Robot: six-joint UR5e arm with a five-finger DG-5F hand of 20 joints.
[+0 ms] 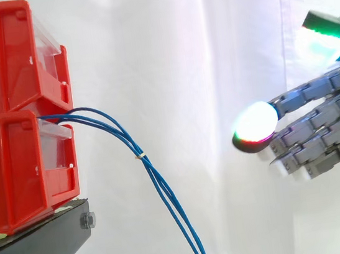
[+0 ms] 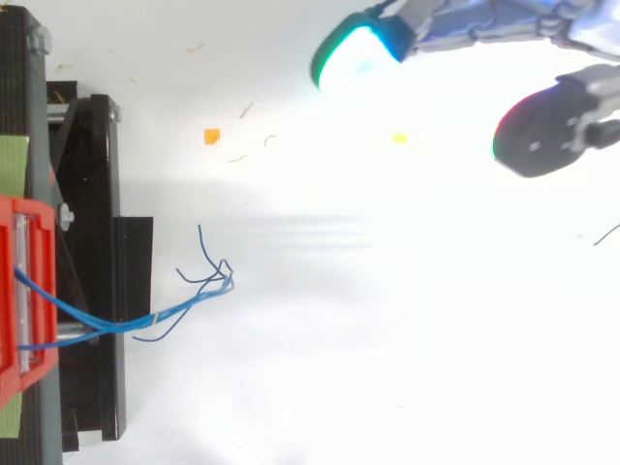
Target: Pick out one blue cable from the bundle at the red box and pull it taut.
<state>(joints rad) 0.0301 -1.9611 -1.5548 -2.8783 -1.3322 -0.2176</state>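
Observation:
A bundle of thin blue cables (image 1: 128, 139) comes out between the two stacked red bins (image 1: 12, 116) at the left and droops down to the right, tied by a small yellowish band (image 1: 140, 156). From above, the blue cables (image 2: 145, 315) run right from the red bin (image 2: 24, 300) and fray into loose ends (image 2: 218, 276). My hand (image 1: 321, 129) hovers at the right, well apart from the cables, with straight fingers pointing left and glowing pads (image 1: 255, 123). In the top view the hand (image 2: 552, 131) sits at the upper right, holding nothing.
The red bins stand on a black stand (image 1: 41, 244) with a bolt at its edge. A white curtain lies behind everything. Small orange and yellow scraps (image 2: 211, 137) lie on the white floor below. Open room lies between hand and cables.

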